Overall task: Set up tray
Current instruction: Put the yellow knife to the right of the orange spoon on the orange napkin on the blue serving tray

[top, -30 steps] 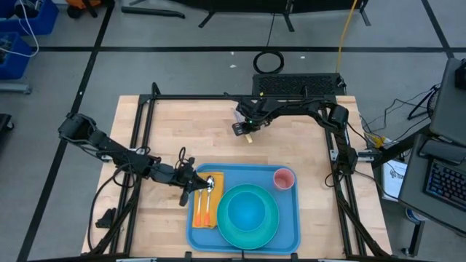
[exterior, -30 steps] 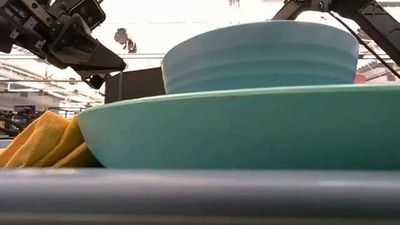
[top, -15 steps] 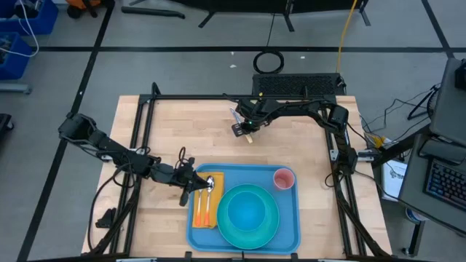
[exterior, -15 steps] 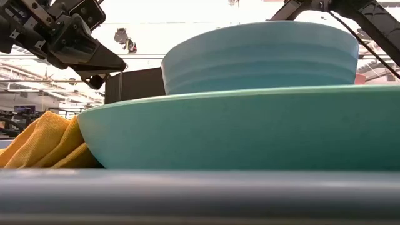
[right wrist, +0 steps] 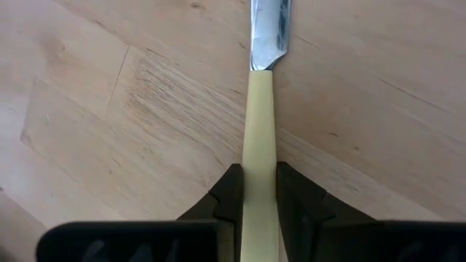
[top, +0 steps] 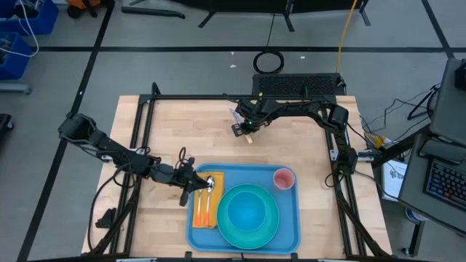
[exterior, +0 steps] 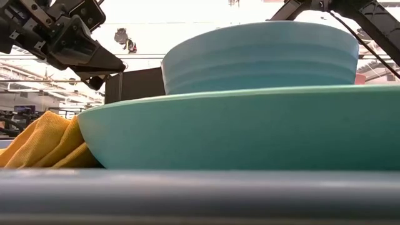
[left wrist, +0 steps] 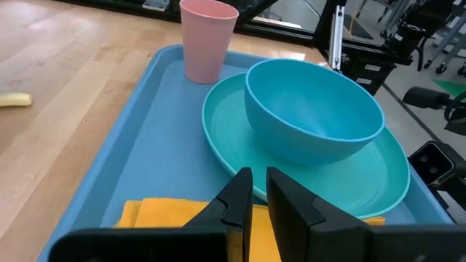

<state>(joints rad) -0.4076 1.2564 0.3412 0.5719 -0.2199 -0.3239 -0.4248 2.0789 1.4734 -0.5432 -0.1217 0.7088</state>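
A smooth blue plastic tray point(left wrist: 156, 138) with a soft yellow cloth napkin point(exterior: 47, 140) on it lies on a pale wood-grain table point(right wrist: 124, 109).

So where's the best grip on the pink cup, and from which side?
Probably the rim of the pink cup, from above. It stands upright and open in the corner of the tray, with the turquoise plate and bowl close beside it, which crowds a sideways approach. One finger inside, one outside.

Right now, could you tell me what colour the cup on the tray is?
Pale pink cup, clearest in the left wrist view.
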